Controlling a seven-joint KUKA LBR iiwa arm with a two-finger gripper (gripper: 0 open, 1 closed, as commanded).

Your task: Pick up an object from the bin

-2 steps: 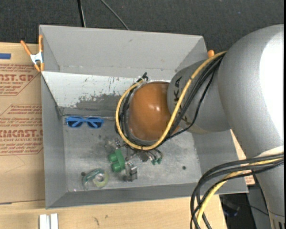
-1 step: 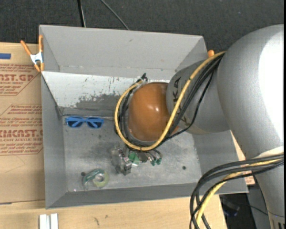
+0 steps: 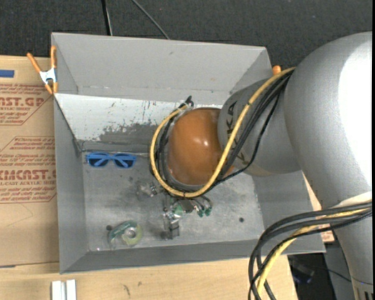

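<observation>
My pincer [image 3: 172, 222] hangs low in the grey metal bin [image 3: 100, 111], near a pale green ring [image 3: 126, 234]; open or closed, I cannot tell.

One cam, set above the bin [image 3: 69, 167], looking down & tilted somewhat to one side: the far wall shows as a broad sloped face, the near wall as a thin rim toward the frame's bottom. Fairly close, so the bin fills most of the frame, w/ its floor seen nearly head-on. The arm [image 3: 325, 117] enters from the right; its thick grey body sits nearest the lens & blocks the bin's right side.
</observation>
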